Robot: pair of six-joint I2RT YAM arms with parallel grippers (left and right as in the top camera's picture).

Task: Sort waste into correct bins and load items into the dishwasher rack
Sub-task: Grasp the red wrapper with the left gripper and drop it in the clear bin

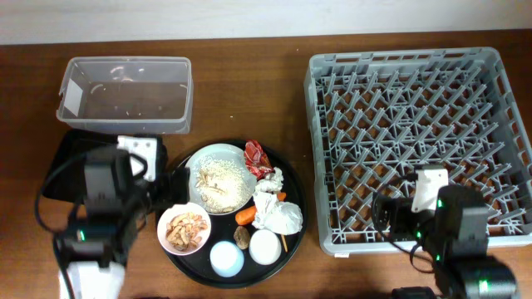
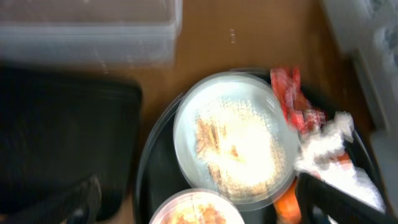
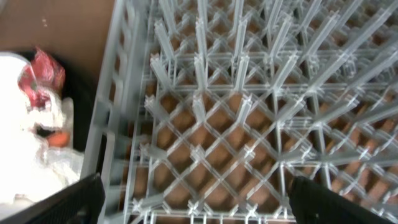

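On the large round black tray (image 1: 287, 241) sit a pale plate (image 1: 221, 178) of white rice (image 2: 239, 146), a pink bowl (image 1: 184, 230) of beige scraps, a light blue cup (image 1: 226, 258), a white cup (image 1: 264, 247), a red wrapper (image 1: 256, 157), crumpled napkins (image 1: 276, 209), a carrot (image 1: 246, 217) and a brown lump (image 1: 242, 237). My left gripper (image 2: 199, 208) is open and empty above the tray's left side. My right gripper (image 3: 193, 202) is open and empty over the front left of the grey dishwasher rack (image 1: 413, 141). The clear tub (image 1: 126, 94) stands back left, the black tray bin (image 2: 62, 143) below it.
A thin wooden chopstick (image 1: 284, 242) lies on the round tray by the white cup. The rack (image 3: 249, 112) holds nothing. Bare wood table (image 1: 249, 83) lies between the tub and the rack. The left arm covers most of the black tray bin in the overhead view.
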